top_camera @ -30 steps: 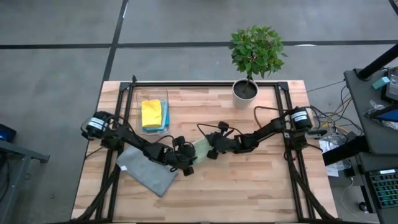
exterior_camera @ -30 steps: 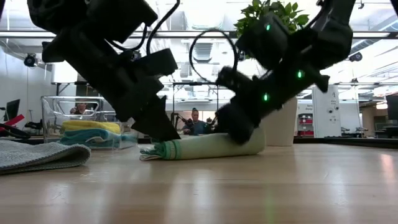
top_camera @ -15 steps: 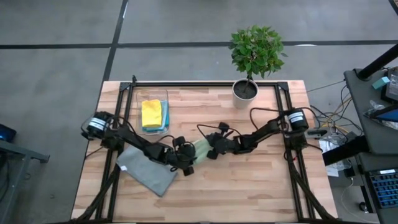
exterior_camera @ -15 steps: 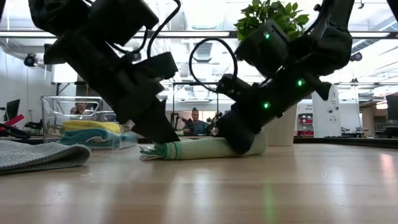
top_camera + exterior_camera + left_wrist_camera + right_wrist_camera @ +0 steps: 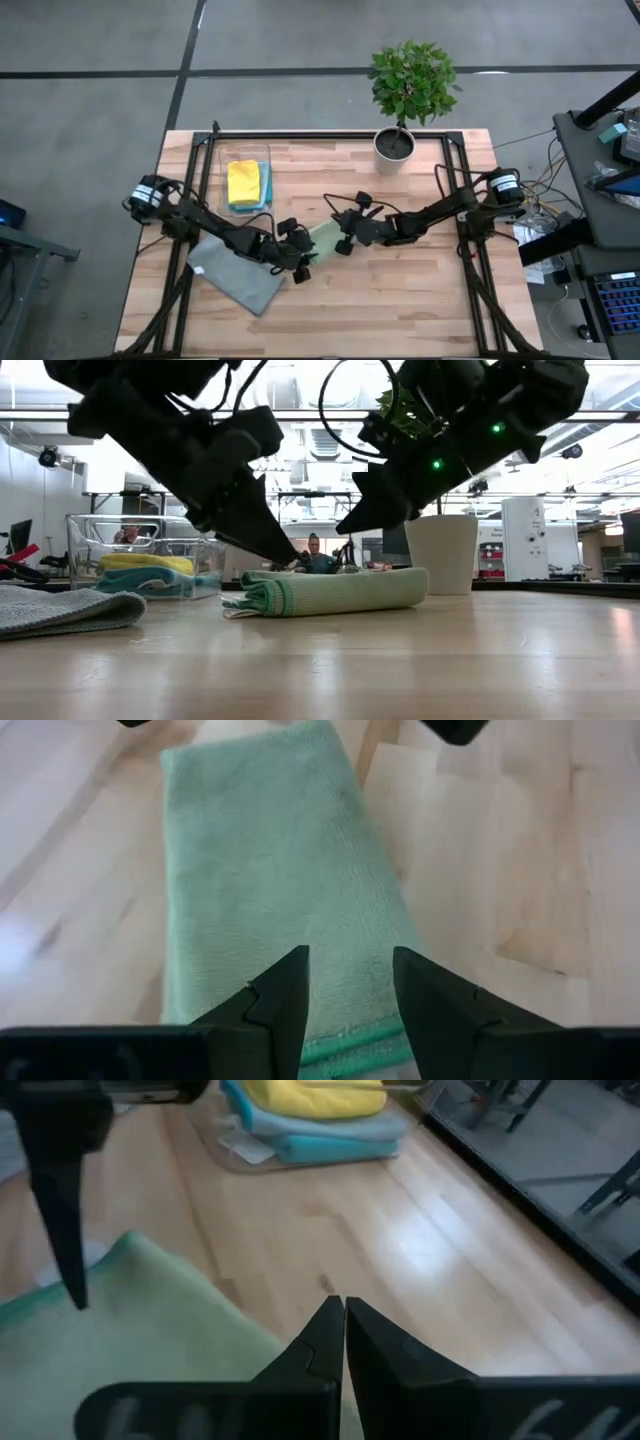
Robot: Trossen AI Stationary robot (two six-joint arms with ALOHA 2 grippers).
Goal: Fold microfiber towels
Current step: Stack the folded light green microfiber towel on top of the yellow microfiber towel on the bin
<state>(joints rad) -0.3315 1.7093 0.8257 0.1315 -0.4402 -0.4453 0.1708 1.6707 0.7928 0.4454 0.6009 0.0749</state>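
Note:
A folded light green microfiber towel [image 5: 322,238] lies flat on the wooden table [image 5: 420,300], at its middle; in the low view the folded green towel [image 5: 330,592] rests as a thick band. My left gripper [image 5: 300,266] hovers open just over the towel's left end [image 5: 280,870], nothing between its fingers [image 5: 285,995]. My right gripper [image 5: 344,242] is shut and hangs clear above the towel's right part [image 5: 150,1330]. In the low view my left gripper [image 5: 287,557] and my right gripper [image 5: 348,528] both stand above the cloth.
A grey towel [image 5: 237,272] lies spread at the near left, under my left arm. A clear bin [image 5: 245,180] at the far left holds folded yellow and blue towels [image 5: 310,1110]. A potted plant [image 5: 398,140] stands at the far edge. Black frame rails [image 5: 465,250] run along both sides.
My right gripper, which lay shut on the green towel's right end, has risen clear of it. My left gripper has lifted slightly off the towel's left end. The towel stays folded and flat.

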